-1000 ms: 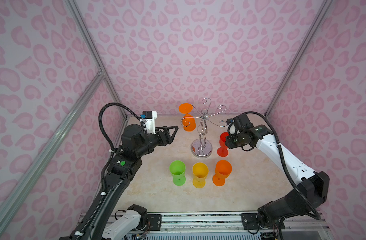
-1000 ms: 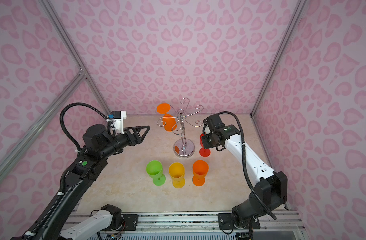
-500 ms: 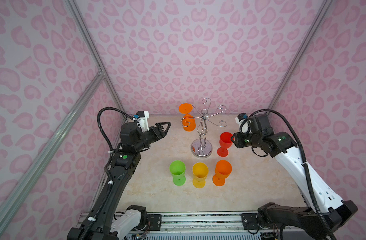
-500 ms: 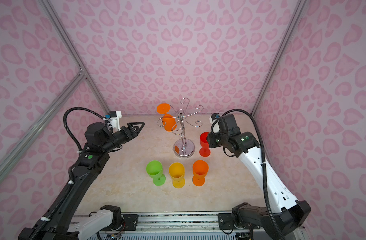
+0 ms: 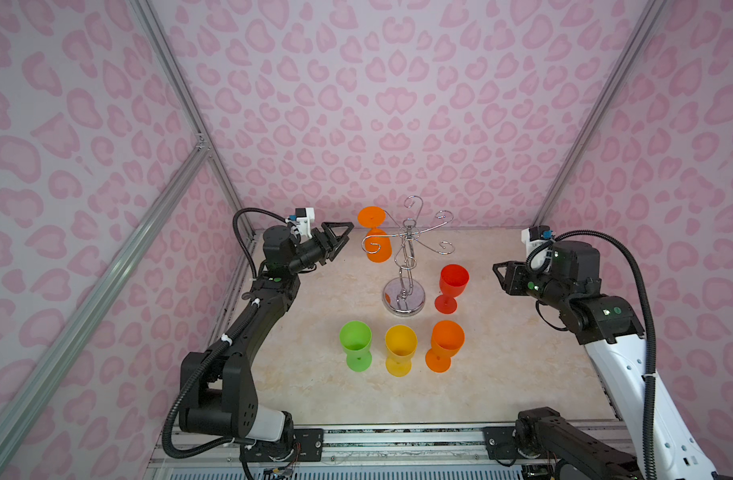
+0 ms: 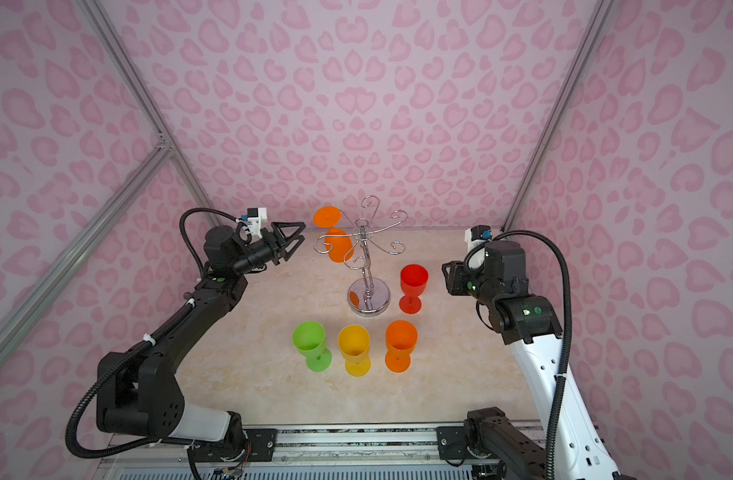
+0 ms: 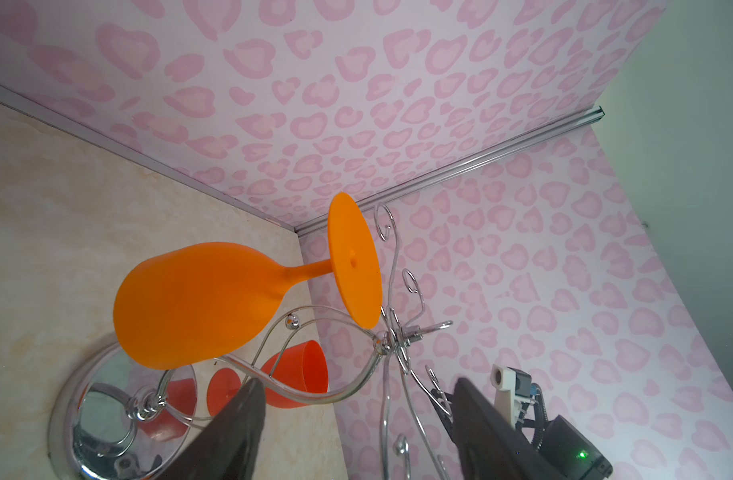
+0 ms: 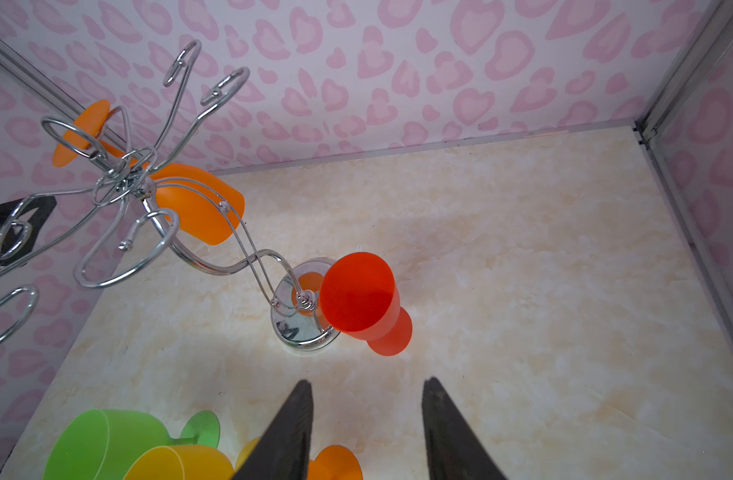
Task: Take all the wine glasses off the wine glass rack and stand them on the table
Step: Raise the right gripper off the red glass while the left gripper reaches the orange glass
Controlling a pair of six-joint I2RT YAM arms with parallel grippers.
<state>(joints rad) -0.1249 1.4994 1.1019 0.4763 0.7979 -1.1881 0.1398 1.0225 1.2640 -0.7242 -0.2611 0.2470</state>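
Leaves the red glass point(image 5: 453, 282) upright on the surface point(image 5: 502, 374) at 3 o'clock of the wine glass rack point(image 5: 404, 266), right hand point(image 5: 499, 277) drawn back, released and empty; brings left hand point(image 5: 344, 240), spread and empty, from 9 o'clock toward the orange wine glass point(image 5: 377, 249) still hung inverted at 10 o'clock, likely next off.

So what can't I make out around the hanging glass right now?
Left wrist view: hook seat of the hanging glass, hidden behind its own foot.
Both top views: rack wire at the stem, too thin.
Right wrist view: yellow glass, cut by the bottom edge.
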